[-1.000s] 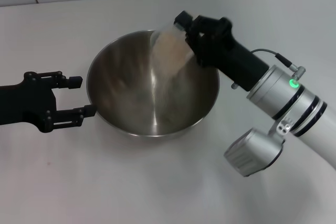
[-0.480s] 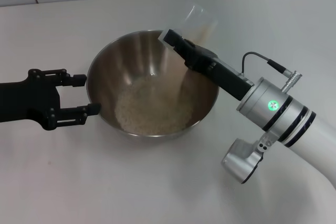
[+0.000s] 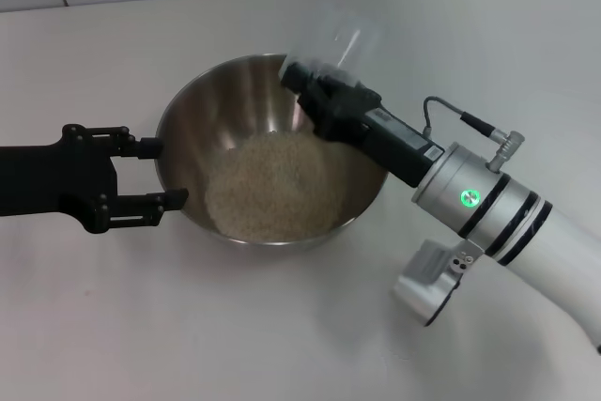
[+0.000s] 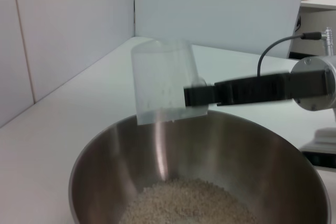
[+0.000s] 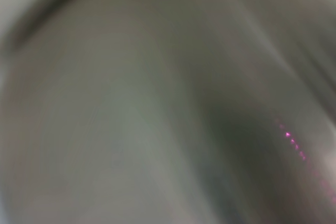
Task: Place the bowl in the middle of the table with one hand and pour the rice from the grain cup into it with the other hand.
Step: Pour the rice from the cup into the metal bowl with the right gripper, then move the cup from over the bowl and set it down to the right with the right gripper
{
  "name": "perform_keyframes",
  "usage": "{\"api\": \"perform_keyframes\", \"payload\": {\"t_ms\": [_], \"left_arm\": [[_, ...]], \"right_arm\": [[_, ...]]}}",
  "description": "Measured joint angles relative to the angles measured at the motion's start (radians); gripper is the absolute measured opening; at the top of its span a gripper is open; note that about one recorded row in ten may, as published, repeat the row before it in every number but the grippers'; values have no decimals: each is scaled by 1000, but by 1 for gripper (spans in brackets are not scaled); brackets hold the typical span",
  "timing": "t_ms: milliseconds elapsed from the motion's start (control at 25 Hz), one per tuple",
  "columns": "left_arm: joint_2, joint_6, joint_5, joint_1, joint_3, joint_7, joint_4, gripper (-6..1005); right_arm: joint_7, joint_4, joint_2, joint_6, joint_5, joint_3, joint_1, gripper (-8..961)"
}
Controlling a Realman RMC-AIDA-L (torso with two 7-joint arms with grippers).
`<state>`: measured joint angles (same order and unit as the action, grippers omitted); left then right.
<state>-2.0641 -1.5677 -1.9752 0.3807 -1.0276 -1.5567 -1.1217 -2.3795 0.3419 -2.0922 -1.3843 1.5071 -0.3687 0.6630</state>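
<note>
The right gripper (image 3: 315, 91) is pinching the grain cup (image 3: 340, 42), its 2 black fingers pressed against the clear wall near the cup's lower part. The cup is tipped upside down at the far rim of the bowl (image 3: 178, 119), its mouth towards the bowl, and it looks empty: the left wrist view shows only bare clear plastic, with perhaps a few grains clinging inside. Directly below and in front of this gripper, the rice (image 3: 272, 185) lies as a pale heap across the bottom of the bowl.

The bowl stands on the table (image 3: 282, 326), roughly in its middle. On the side of the bowl opposite the right arm, the left gripper (image 3: 155, 176) holds its 2 fingers spread, 1 tip beside the rim and 1 lower against the outer wall; they flank the edge without clamping it, as far as the head view shows. The right wrist view is blurred and tells nothing.

Judging by the full bowl and the clear cup, the pouring step looks finished or nearly so. The next move calls for carrying the cup clear of the rim and off to the right, then releasing it, while the left gripper stays where it is beside the bowl.
</note>
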Motion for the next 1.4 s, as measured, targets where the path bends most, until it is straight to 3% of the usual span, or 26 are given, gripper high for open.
{"api": "perform_keyframes", "payload": {"t_ms": [240,400,440,480,560,720,920,1160,1400], "left_arm": [[-2,-1,5,-4,0,0,-14,702],[-3,-1,6,-4,0,0,-16,702],[-3,-1,6,-4,0,0,-16,702],[-3,-1,6,-4,0,0,-16,702],[-4,-1,7,-1,0,0,-22,702],[-5,-2,9,0,-3,0,-23,702],[-5,-1,10,1,-10,-1,-23,702],[-5,0,10,3,-11,-2,-23,702],[-5,3,10,4,-11,-2,-23,702]], "right_arm": [[449,242,5,-99,8,256,-31,67],[776,346,9,-121,47,399,-96,71],[954,374,9,-145,72,479,-139,72],[954,374,9,-145,72,479,-139,73],[1194,383,11,-178,92,565,-188,74],[1597,311,14,-162,100,695,-250,78],[2047,97,15,68,102,744,-229,82],[2340,-90,12,332,219,725,-148,88],[2408,-125,12,443,360,722,-117,93]]}}
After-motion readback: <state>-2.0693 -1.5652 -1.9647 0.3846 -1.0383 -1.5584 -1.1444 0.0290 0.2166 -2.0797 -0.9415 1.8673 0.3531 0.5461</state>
